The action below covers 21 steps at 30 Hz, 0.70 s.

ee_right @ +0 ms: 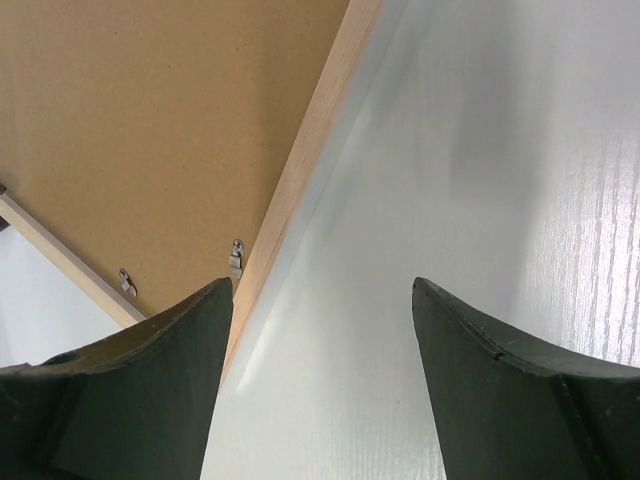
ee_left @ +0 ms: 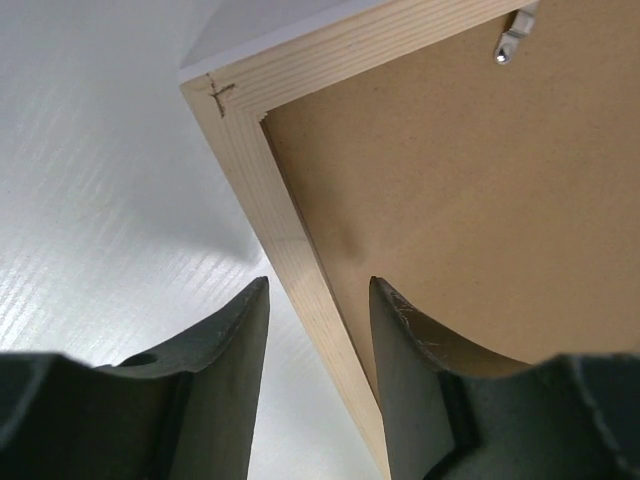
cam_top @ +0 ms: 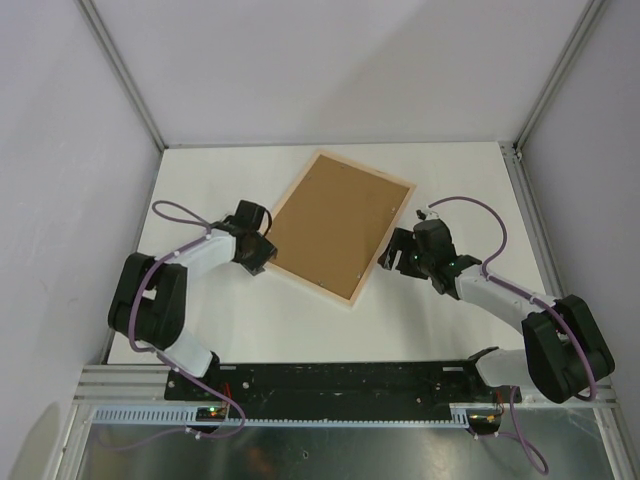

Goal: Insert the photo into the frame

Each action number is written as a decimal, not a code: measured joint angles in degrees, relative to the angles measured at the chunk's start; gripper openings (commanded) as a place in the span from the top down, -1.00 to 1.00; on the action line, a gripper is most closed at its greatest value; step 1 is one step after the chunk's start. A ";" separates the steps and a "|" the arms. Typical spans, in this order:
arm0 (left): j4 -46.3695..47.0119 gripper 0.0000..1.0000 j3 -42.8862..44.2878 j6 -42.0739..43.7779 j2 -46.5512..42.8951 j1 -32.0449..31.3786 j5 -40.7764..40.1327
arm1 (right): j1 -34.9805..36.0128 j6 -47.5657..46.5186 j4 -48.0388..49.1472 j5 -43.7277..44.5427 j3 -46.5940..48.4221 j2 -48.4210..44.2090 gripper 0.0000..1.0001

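The frame point(cam_top: 310, 288) lies back up on the white table, its pale wood rail around a plain brown backing board point(cam_top: 335, 225). The photo is hidden. My left gripper point(cam_top: 262, 255) is at the frame's left edge. In the left wrist view it point(ee_left: 318, 285) is open, with the wood rail point(ee_left: 250, 140) running between the fingers, one over the table and one over the board point(ee_left: 450, 200). My right gripper point(cam_top: 392, 255) is open and empty beside the frame's right edge. In the right wrist view it point(ee_right: 322, 285) is over bare table, with the rail point(ee_right: 310, 140) by its left finger.
Small metal tabs point(ee_right: 236, 258) sit along the inside of the rail against the backing board point(ee_right: 150, 130), and another one shows in the left wrist view point(ee_left: 510, 40). Grey walls with metal posts enclose the table point(cam_top: 460, 180) on three sides.
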 measured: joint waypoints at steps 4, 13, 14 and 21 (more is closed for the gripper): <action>0.07 0.13 -0.59 -0.31 0.79 0.00 -0.46 | -0.13 -0.02 0.00 -0.20 0.00 0.00 -0.52; 0.39 0.97 1.53 0.44 3.54 0.02 -1.57 | -0.59 -0.24 -0.39 -0.20 0.00 0.00 -0.52; 0.44 0.99 2.69 1.55 4.42 0.24 -1.88 | -0.81 -0.28 -0.57 -0.17 0.00 0.00 -0.52; 3.19 0.99 14.21 22.77 14.16 1.97 4.13 | -3.85 -1.38 -2.27 0.37 0.00 -0.92 -0.53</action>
